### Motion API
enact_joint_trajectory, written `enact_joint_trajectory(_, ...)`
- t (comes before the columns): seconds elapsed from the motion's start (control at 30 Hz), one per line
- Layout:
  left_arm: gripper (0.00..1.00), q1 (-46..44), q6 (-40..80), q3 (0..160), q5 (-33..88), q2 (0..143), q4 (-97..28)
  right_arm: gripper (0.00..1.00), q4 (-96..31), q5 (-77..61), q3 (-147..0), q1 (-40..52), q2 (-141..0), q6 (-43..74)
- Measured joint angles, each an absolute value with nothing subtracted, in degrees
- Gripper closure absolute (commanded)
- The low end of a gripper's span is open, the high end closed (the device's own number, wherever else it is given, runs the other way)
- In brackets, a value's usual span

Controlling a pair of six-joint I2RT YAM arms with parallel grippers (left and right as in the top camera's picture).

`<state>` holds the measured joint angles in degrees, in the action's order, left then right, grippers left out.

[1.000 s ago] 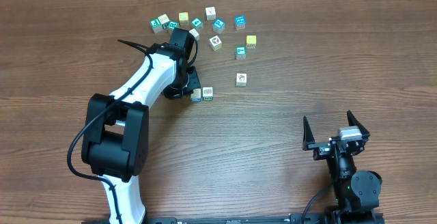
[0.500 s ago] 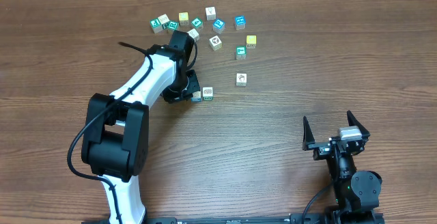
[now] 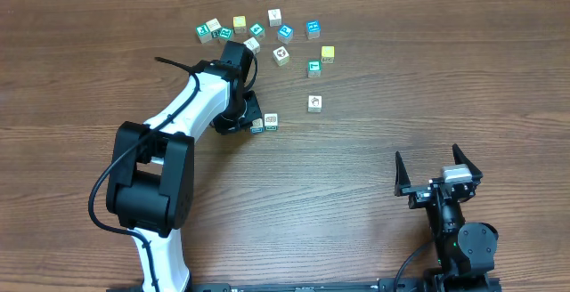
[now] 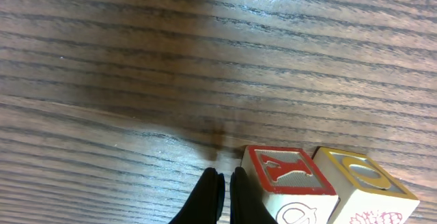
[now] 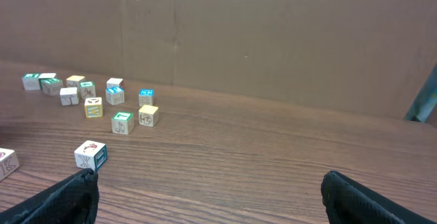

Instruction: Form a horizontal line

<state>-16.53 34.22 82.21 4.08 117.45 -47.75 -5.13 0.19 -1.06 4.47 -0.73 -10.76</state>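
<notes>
left gripper (image 4: 224, 177) pinched closed, empty; the two-cube horizontal line (image 4: 307, 179) lies just beside it, at its 3 o'clock.

A red Y stands on one cube (image 4: 290, 173).

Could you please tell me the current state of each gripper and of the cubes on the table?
horizontal line, two cubes so far, touching side by side.
left gripper, shut, holding nothing, beside one end of that line.
right gripper, open, empty, far from all the cubes.
loose cubes, scattered apart, not in the line.
</notes>
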Motion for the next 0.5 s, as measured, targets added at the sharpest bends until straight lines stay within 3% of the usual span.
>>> enact_joint_trajectory(0.5, 0.96, -16.53, 34.22, 82.19, 4.1, 117.45, -45.52, 0.0, -5.15, 0.19, -1.06, 4.47, -0.73, -10.76)
